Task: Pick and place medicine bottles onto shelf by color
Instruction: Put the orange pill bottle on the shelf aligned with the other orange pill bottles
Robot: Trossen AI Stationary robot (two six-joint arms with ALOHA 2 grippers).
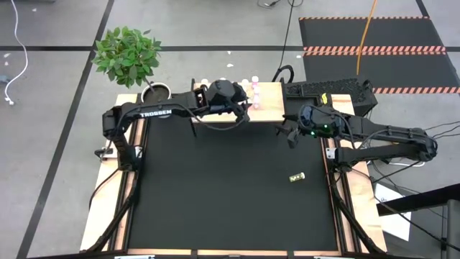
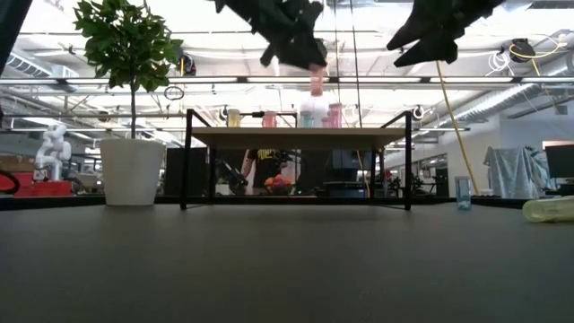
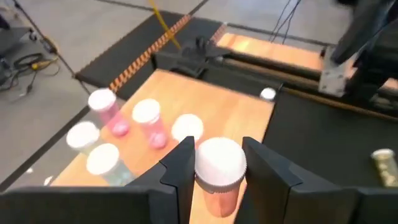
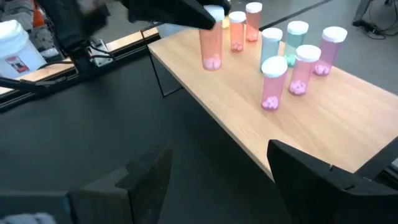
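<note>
One pink bottle [image 3: 219,180] clamped in left hand [image 3: 217,171] over shelf [image 3: 249,124] | right hand [image 4: 217,174] apart, off edge

The pink bottle [image 3: 217,177] between the left gripper [image 3: 216,171] fingers is cut off by the picture's lower edge, its base unseen; in the high view that gripper hides it altogether; the right gripper [image 4: 230,171] shows only its two finger bases, tips cropped away; the small bottle [image 1: 297,177] on the mat below the right gripper is pale yellow; in the low view it is cropped.
</note>
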